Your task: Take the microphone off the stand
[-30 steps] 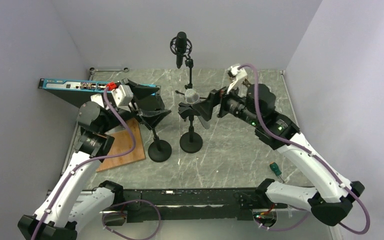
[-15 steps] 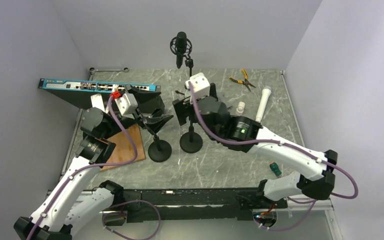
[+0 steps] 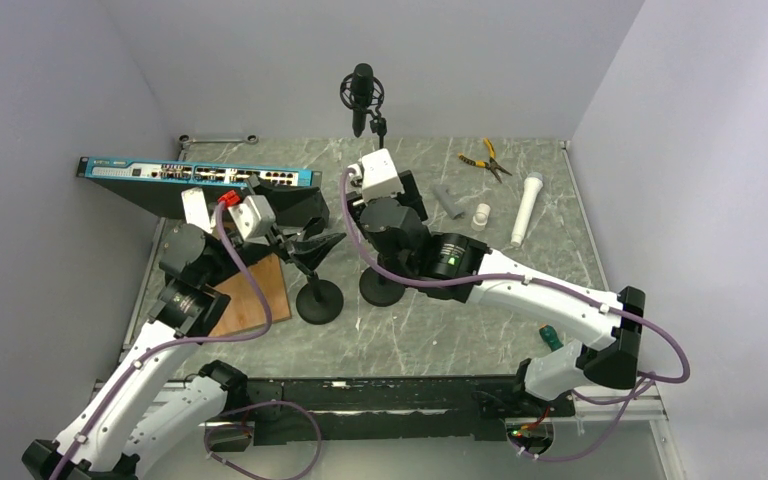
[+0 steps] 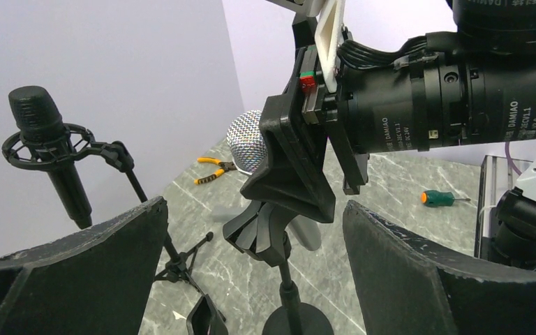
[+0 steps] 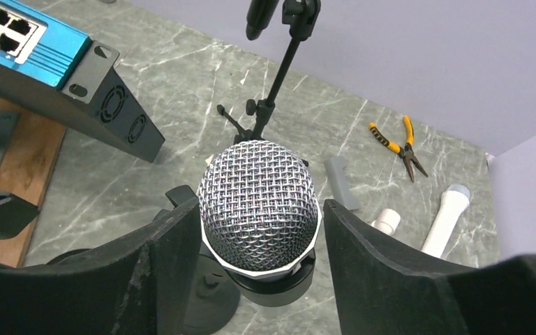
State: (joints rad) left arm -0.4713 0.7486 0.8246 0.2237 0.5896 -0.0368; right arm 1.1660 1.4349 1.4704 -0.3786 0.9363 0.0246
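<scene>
Bright, even overhead light, only faint soft shadows on the grey marbled tabletop (image 3: pixel 430 335), all pretty sharp, wrist-view foregrounds slightly soft.

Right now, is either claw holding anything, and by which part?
Left claw is open, holding nothing. Right claw brackets the microphone at its mesh head; whether it actually grips cannot be told.

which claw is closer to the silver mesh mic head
Right. The right claw straddles the microphone head, one finger each side; the left claw sits open, apart from it.
</scene>
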